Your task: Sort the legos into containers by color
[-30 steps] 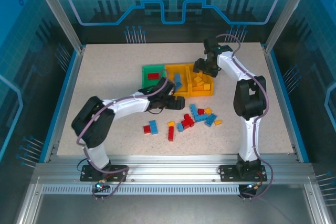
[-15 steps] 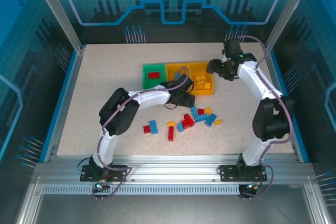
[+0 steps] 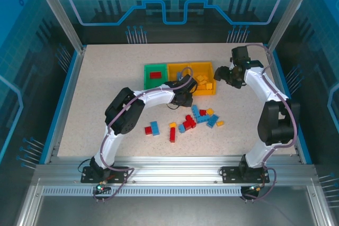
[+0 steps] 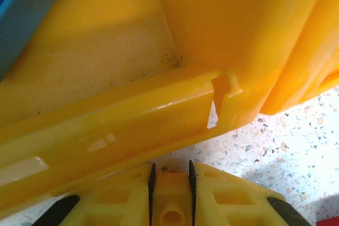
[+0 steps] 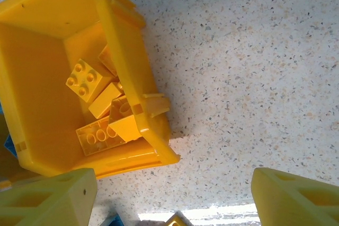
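The containers are three joined bins: green (image 3: pixel 147 69), middle yellow (image 3: pixel 175 69) and right yellow (image 3: pixel 207 68). A red lego (image 3: pixel 154 75) lies in the green bin. Several yellow legos (image 5: pixel 87 80) fill the right bin (image 5: pixel 32 78). A blue piece (image 4: pixel 21 9) shows inside the middle bin (image 4: pixel 132 125). Loose red, blue and yellow legos (image 3: pixel 198 117) lie on the table in front of the bins. My left gripper (image 3: pixel 189 89) (image 4: pixel 170 170) is partly closed on a yellow lego at the middle bin's front rim. My right gripper (image 3: pixel 224 74) (image 5: pixel 175 205) hangs open over bare table just right of the right bin.
A red brick and a blue brick (image 3: pixel 152 128) lie apart to the left of the pile, with an upright red brick (image 3: pixel 172 135) near them. The left arm stretches across the table in front of the green bin. Blue rails (image 3: pixel 66 99) edge the speckled table.
My left gripper has partly closed, and it shifted right along the bins' front. My right arm swung right, off the right bin, and its jaws opened a little wider.
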Tool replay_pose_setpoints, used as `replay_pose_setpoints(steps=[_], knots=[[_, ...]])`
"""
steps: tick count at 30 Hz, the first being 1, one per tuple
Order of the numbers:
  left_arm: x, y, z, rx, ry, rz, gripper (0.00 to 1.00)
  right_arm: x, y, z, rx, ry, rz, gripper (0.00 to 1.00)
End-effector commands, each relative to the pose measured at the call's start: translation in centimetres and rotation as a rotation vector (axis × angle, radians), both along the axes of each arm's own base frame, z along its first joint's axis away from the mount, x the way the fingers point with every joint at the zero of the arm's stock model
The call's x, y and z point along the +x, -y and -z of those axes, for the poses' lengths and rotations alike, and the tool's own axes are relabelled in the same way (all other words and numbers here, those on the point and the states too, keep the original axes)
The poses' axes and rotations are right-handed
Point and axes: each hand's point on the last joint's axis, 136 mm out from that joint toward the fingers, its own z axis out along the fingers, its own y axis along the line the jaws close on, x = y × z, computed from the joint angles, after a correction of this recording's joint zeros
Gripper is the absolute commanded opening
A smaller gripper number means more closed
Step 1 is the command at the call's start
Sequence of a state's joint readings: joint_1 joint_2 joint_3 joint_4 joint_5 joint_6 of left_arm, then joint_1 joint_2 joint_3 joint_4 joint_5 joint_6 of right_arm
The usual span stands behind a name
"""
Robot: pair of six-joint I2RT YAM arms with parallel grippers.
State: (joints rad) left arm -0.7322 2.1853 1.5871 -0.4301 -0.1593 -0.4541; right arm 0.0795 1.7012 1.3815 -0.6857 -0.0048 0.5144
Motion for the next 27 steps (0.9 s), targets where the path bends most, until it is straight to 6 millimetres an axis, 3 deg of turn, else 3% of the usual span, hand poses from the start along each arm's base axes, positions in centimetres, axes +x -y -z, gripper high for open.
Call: replay_pose_setpoints(steps=[1, 5, 10, 13, 17, 24, 27], knots=[[-0.5, -0.4, -1.5, 0.003, 0.0, -0.008, 0.2, -0.2, 0.7, -0.8, -0.004, 0.033, 0.001, 0.78], [0.1, 0.8, -5.5, -0.09, 0.06, 0.008, 0.19, -1.0, 0.8, 0.1, -0.001, 0.03, 0.008, 0.78], [2.1, 3.1, -11.1, -0.181, 0.177, 0.055, 0.2, -3.1, 0.2, 1.6, 0.018, -0.002, -0.006, 0.76], [3.5, 4.5, -12.7, -0.205, 0.216, 0.086, 0.2, -4.9, -0.3, 2.5, 0.024, -0.023, -0.019, 0.76], [5.5, 6.7, -12.9, -0.243, 0.23, 0.121, 0.21, -7.5, -1.2, 4.0, 0.026, -0.071, -0.049, 0.77], [9.3, 8.0, -11.6, -0.29, 0.209, 0.105, 0.24, -11.8, -1.8, 5.8, 0.068, -0.127, -0.025, 0.77], [10.5, 7.7, -11.3, -0.306, 0.206, 0.073, 0.37, -13.2, -2.0, 5.9, 0.08, -0.134, -0.028, 0.77]])
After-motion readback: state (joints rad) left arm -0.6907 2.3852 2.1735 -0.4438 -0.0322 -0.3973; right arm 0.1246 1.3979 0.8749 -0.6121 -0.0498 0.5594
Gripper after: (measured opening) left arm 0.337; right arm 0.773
